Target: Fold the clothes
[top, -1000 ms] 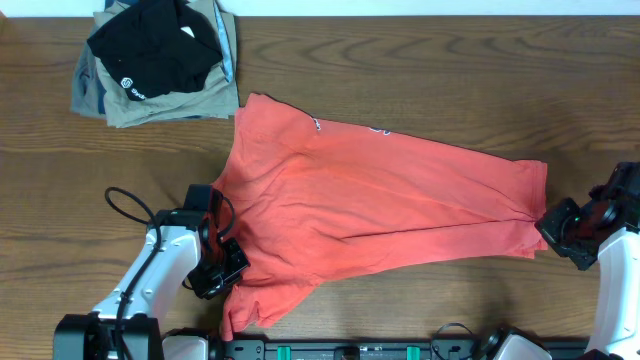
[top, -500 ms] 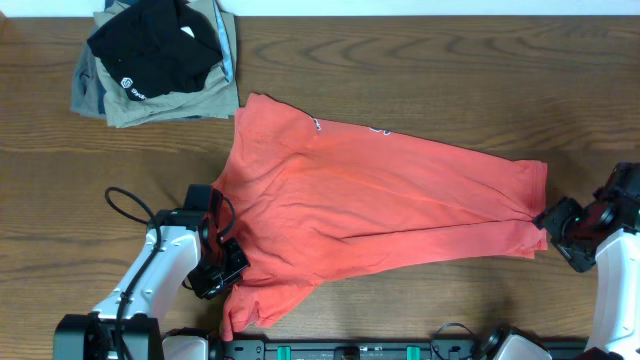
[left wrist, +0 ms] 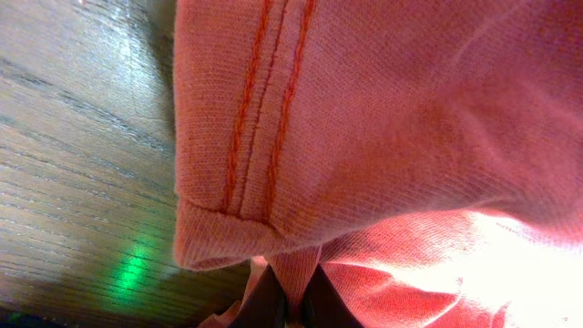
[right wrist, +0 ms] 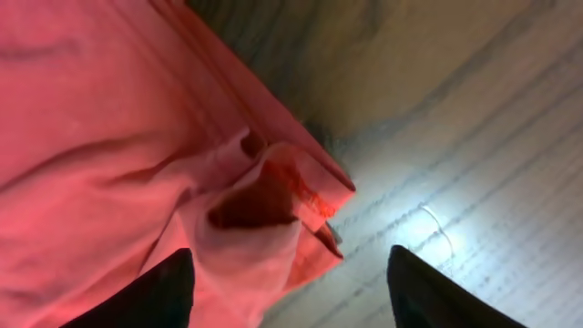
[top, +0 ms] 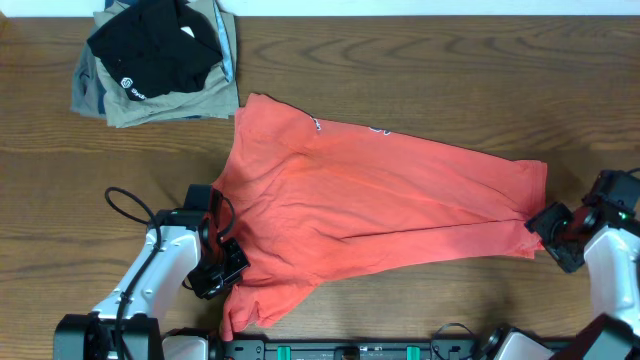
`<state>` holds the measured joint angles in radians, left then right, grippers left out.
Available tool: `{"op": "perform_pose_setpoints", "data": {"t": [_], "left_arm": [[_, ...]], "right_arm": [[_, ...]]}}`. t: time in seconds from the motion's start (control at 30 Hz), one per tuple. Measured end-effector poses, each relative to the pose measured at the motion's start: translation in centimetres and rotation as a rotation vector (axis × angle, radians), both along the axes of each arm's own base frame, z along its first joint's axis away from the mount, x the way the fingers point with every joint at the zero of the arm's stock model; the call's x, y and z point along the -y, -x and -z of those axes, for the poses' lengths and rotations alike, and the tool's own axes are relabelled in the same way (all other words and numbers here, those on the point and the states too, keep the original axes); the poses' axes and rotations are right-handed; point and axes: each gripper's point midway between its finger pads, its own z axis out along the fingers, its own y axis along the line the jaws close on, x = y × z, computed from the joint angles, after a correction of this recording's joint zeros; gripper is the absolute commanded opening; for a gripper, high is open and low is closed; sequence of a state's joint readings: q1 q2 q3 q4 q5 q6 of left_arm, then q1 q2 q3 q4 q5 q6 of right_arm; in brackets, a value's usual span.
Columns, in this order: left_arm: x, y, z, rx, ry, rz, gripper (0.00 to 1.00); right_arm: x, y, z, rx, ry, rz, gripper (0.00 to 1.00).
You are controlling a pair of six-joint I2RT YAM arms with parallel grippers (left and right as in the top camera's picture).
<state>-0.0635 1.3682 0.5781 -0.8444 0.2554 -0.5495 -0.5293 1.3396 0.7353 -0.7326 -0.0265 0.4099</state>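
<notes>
The clothes, a red-orange T-shirt [top: 380,190], lie spread across the table, with a bit of white print showing near the far edge. My left gripper [top: 225,262] sits at the shirt's near left edge. In the left wrist view it [left wrist: 293,296] is shut on a pinched fold of the shirt [left wrist: 383,118], just under a stitched hem. My right gripper [top: 548,235] is at the shirt's right end. In the right wrist view it [right wrist: 291,273] stands open, its fingers astride the bunched hem corner [right wrist: 301,196], which lies on the wood.
A black folded garment [top: 155,50] lies on a khaki-grey one [top: 165,100] at the back left corner. A black cable loop [top: 125,205] sticks out beside the left arm. Bare wooden table [top: 420,70] stretches behind the shirt.
My right gripper has opened and come down over the shirt's right corner, then shifted slightly left. The left gripper and the shirt have not moved.
</notes>
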Motion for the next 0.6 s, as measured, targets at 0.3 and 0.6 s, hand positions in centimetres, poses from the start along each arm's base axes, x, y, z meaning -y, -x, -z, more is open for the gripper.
{"op": "perform_pose_setpoints", "data": {"t": [0.3,0.6], "left_arm": [[0.0,0.0,0.0,0.0,0.0,0.0,0.06],[0.0,0.0,0.0,0.0,0.0,0.0,0.07]], "right_arm": [[-0.5,-1.1,2.7,-0.021,-0.074,-0.014,0.44],[-1.1,-0.9,3.8,-0.049,-0.118,-0.018,0.17]]}}
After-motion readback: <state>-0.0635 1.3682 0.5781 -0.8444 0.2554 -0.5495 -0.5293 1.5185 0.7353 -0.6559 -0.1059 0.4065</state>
